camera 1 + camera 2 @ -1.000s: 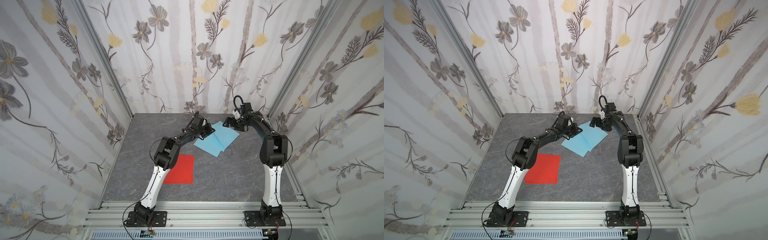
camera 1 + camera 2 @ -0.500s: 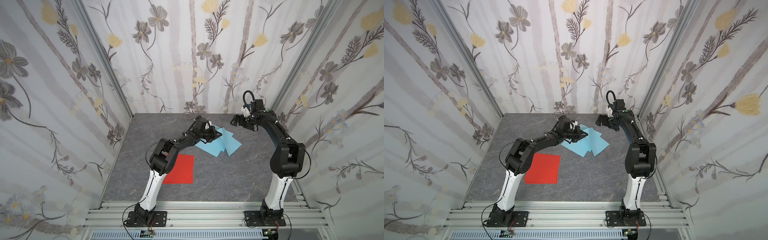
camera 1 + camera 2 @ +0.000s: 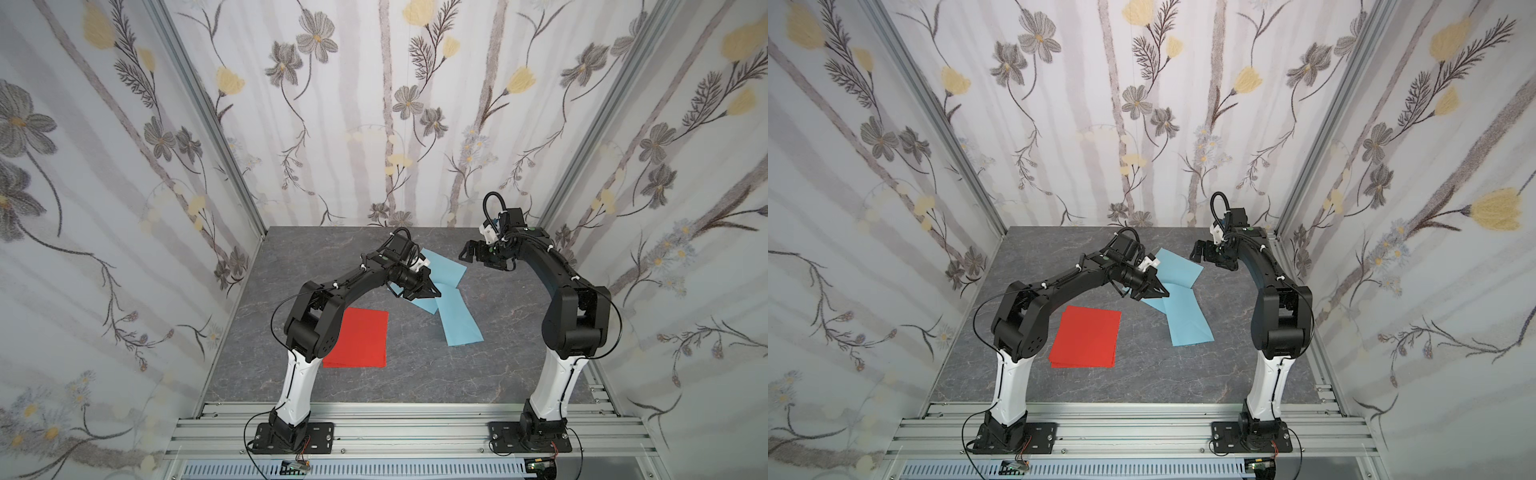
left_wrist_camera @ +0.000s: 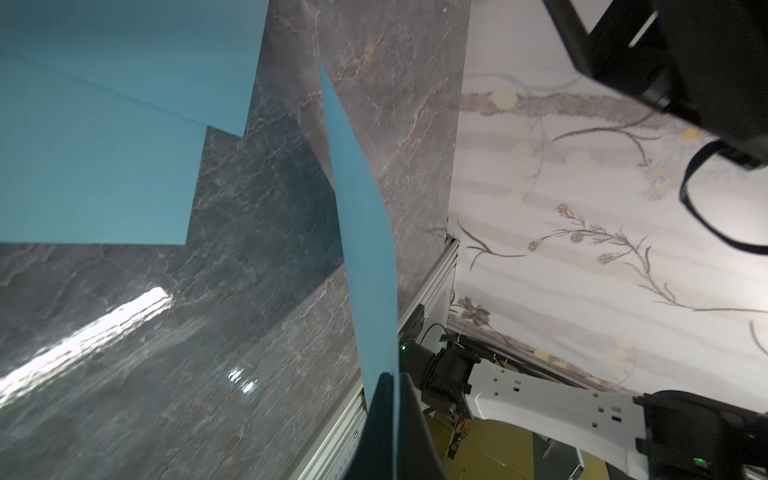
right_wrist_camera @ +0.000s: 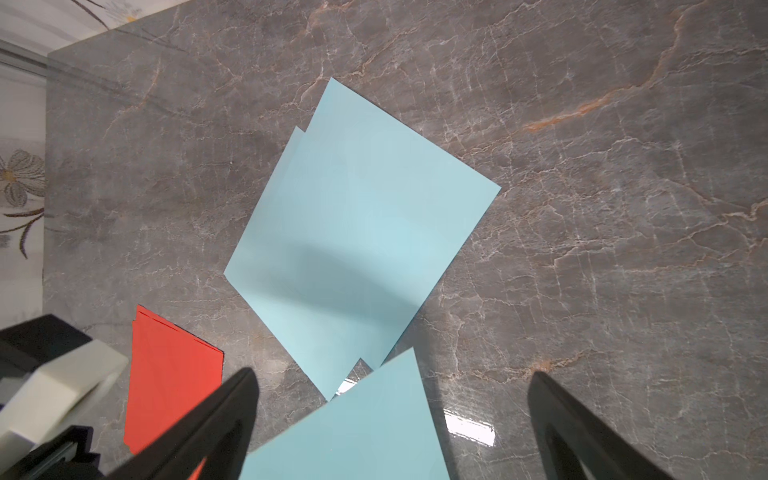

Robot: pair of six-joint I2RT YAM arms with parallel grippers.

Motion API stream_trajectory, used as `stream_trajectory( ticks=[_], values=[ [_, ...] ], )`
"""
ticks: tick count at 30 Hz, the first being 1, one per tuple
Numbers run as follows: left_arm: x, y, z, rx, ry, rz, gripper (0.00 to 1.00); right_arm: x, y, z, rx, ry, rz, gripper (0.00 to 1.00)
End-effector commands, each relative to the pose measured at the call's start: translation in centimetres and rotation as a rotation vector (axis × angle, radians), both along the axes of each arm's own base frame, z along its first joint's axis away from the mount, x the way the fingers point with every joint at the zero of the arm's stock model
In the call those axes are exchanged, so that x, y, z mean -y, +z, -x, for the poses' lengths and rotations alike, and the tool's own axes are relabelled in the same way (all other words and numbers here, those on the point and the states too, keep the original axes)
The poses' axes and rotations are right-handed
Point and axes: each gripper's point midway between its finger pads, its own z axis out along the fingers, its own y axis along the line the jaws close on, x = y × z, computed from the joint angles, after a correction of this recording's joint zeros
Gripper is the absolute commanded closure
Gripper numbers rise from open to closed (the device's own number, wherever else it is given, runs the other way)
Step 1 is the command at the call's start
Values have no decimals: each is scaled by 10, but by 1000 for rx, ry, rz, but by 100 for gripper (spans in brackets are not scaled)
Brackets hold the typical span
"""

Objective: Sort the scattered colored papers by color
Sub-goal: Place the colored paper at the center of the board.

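A stack of red papers (image 3: 360, 336) (image 3: 1088, 337) lies at the front left of the table. Two light blue papers (image 3: 446, 267) (image 3: 1177, 268) lie overlapped at the back centre. My left gripper (image 3: 434, 293) (image 3: 1163, 293) (image 4: 392, 386) is shut on the edge of a third blue paper (image 3: 462, 325) (image 3: 1190, 324) (image 4: 361, 232), which bows down from the jaws toward the table on the right. My right gripper (image 3: 467, 253) (image 3: 1198, 252) (image 5: 392, 376) hovers open and holds nothing, above the back right of the blue papers (image 5: 357, 232).
The grey marble table (image 3: 415, 374) is boxed in by flowered walls on three sides. An aluminium rail (image 3: 395, 419) with both arm bases runs along the front. In the left wrist view the right arm's white link (image 4: 548, 401) shows beyond the held paper.
My left gripper has moved toward the front, pulling one blue paper off the pair at the back. The right arm's elbow has swung out to the right.
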Motion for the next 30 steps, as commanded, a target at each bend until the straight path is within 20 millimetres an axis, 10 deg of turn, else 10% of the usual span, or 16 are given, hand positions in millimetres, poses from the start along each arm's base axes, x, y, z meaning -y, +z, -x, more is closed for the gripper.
stream_trajectory(
  ticks=[1, 11, 20, 30],
  values=[
    [-25, -24, 55, -43, -155, -153, 100, -8, 5, 10, -8, 6, -61, 0],
    [-31, -55, 100, 4, -207, -292, 100, -25, -3, 78, -47, -16, -184, 0],
    [-33, -81, 70, 150, -127, -419, 100, -42, -3, 145, -103, -43, -326, 0],
    [-27, -88, 50, 217, -61, -465, 100, -72, -55, 178, -245, -44, -405, 0]
  ],
)
